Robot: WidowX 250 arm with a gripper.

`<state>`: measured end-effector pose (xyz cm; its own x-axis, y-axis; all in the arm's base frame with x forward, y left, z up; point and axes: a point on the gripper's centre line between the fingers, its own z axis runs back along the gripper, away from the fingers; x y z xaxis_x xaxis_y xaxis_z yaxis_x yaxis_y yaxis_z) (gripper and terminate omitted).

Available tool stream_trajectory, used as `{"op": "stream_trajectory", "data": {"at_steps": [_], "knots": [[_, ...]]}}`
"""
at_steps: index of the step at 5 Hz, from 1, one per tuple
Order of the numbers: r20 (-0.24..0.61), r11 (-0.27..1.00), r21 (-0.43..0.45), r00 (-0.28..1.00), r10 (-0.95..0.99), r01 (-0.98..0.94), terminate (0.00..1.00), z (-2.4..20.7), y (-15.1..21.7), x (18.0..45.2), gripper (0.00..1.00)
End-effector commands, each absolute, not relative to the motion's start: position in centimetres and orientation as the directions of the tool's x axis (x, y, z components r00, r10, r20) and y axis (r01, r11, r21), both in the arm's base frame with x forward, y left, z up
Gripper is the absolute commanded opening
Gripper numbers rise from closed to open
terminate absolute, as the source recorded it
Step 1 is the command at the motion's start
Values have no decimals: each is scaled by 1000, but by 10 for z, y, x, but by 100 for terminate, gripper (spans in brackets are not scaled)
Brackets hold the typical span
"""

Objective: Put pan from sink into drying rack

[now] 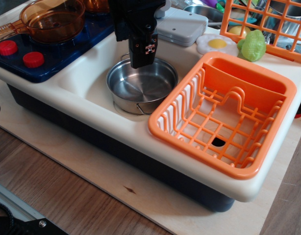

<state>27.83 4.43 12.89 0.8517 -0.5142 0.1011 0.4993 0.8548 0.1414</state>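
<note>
The shiny steel pan [140, 88] sits in the cream-white sink [84, 78], with one wire loop handle facing front. My black gripper [141, 64] hangs straight down over the pan's far rim, its tip at or just inside that rim. The fingers look like one narrow block, so I cannot tell whether they are open or shut, or whether they touch the rim. The orange drying rack [189, 142] stands directly right of the pan, empty, with upright dividers inside.
An amber pot [52, 19] sits on the blue stove [67, 54] at the left, with red knobs [33, 59]. A grey box [182, 24], a toy fried egg [216, 44], a green toy [252, 45] and a flat orange wire grid [268, 24] stand behind the rack.
</note>
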Motion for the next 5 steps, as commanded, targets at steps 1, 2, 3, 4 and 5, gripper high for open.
{"op": "stream_trajectory", "data": {"at_steps": [1,2,3,4,5], "knots": [[101,855,141,852,-514,499,0,129,44,278,100],[69,762,106,760,-646,638,0,127,46,283,100],[49,673,106,672,-739,732,0,120,49,287,100],[26,591,101,592,-806,800,0,111,54,284,100],[20,549,107,550,-835,829,0,105,57,276,100]]}}
